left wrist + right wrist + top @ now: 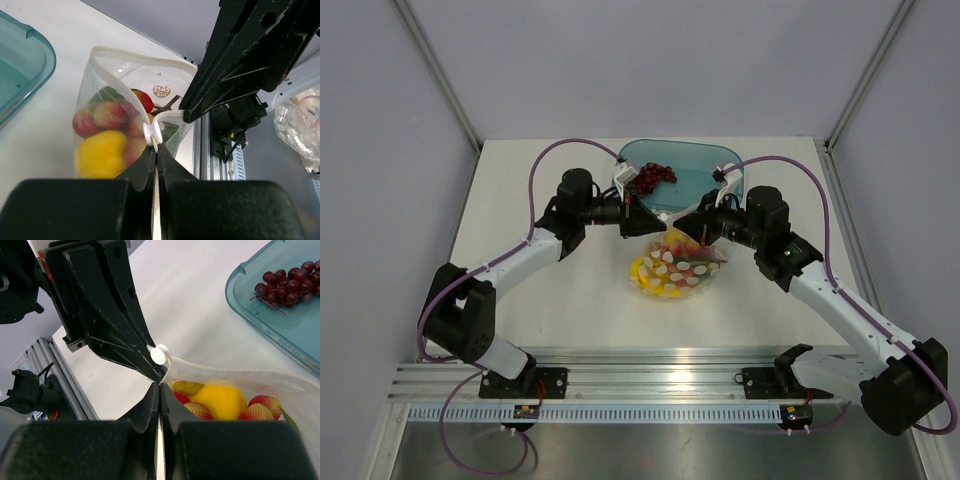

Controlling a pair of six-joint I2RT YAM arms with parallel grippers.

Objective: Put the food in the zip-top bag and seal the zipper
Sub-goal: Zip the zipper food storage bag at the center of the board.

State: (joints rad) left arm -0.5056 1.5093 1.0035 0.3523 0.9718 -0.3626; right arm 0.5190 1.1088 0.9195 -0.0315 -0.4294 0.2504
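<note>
Bag (672,268) lies mid-table at the centre of the overhead view, just below the tray (705,165). Soft clear plastic, white round dots, bulging and crinkled.

Inside, glossy fruit (100,152): a smooth yellow one at lower left of the left wrist view, dimpled red strawberries (143,100), a flat green leaf (107,94).

Zipper (135,52): thin pale strip curving round the mouth; its two sides stand apart beyond the slider (152,133), a small white round button.

Left gripper (155,150), with matte black tapered fingers, is clenched on the strip right at the slider. Right gripper (160,386) is clenched too, pinching the same strip just beside it; the two tips nearly meet.

Tray: translucent teal, rounded corners, raised rim. Dark red grapes (652,177) are bunched in its left part. Table (560,300) is matte white.
</note>
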